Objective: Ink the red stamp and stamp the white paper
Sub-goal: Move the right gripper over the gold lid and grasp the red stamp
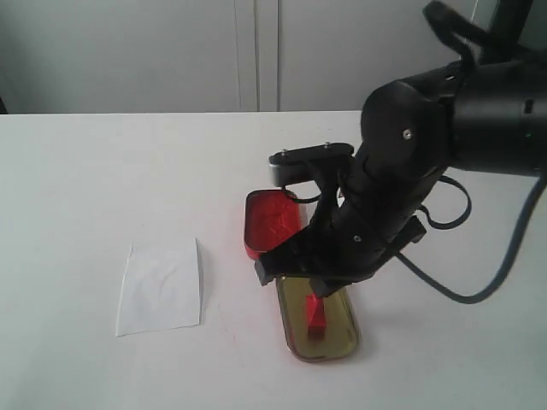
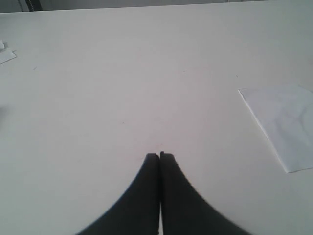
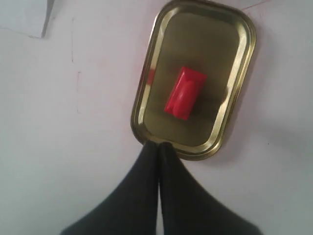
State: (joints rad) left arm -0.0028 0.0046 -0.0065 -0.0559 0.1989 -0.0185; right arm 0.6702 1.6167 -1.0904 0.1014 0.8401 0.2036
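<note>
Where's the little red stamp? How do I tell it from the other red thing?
Look on the white table under the black robot arm, where a shallow gold lid lies. The red stamp sits inside that lid, alone. It is a small solid red block, far smaller than the red-filled tin beside the lid.

A white, matte tabletop (image 1: 102, 188) fills most of the exterior view, its plain surface marked by a few faint specks and scratches. Behind its far edge stands a pale grey wall (image 1: 120, 51), split by a narrow upright strip (image 1: 256, 51) with thin vertical seams on both sides. The light is soft and even, with weak shadows.
</note>
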